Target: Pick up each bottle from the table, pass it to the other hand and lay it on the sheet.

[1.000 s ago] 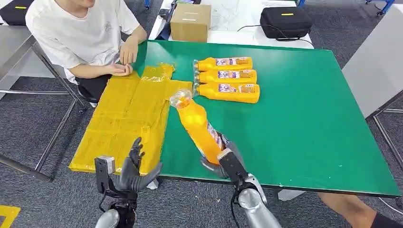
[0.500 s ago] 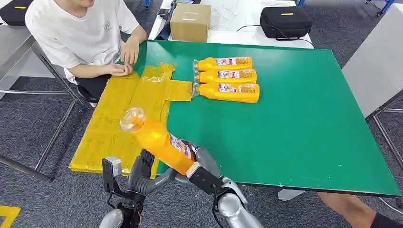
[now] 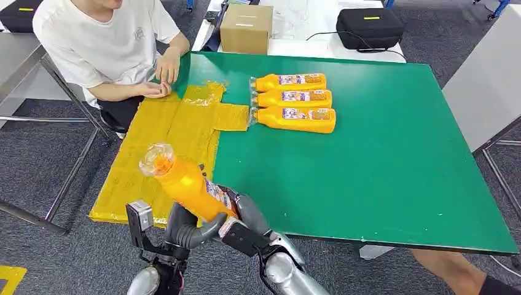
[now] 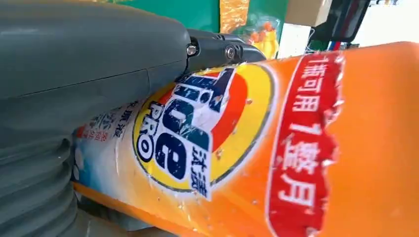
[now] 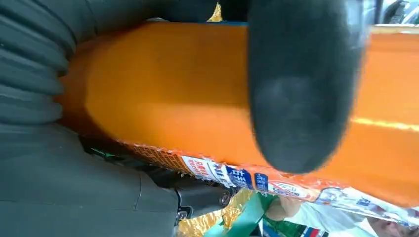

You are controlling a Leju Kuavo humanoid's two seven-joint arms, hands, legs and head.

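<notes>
My right hand (image 3: 247,225) grips an orange bottle (image 3: 184,184) by its lower end, tilted with its clear cap toward the yellow sheet (image 3: 166,132). The bottle hangs over the sheet's near edge at the table's front left. My left hand (image 3: 182,230) sits under the bottle's base, which lies between its thumb and fingers. In the left wrist view the thumb (image 4: 74,59) lies along the bottle's label (image 4: 197,133). In the right wrist view a dark finger (image 5: 296,89) wraps over the orange body (image 5: 163,84). Three more orange bottles (image 3: 295,101) lie side by side on the green table (image 3: 381,178).
A person in a white shirt (image 3: 98,43) sits at the far left with both hands at the sheet's far edge. A cardboard box (image 3: 246,27) and a black case (image 3: 369,27) stand on a table beyond. A grey table (image 3: 485,86) is at right.
My right hand has carried the bottle leftward from over the green table to over the sheet's near edge and into my left hand. The left hand has risen a little toward it.
</notes>
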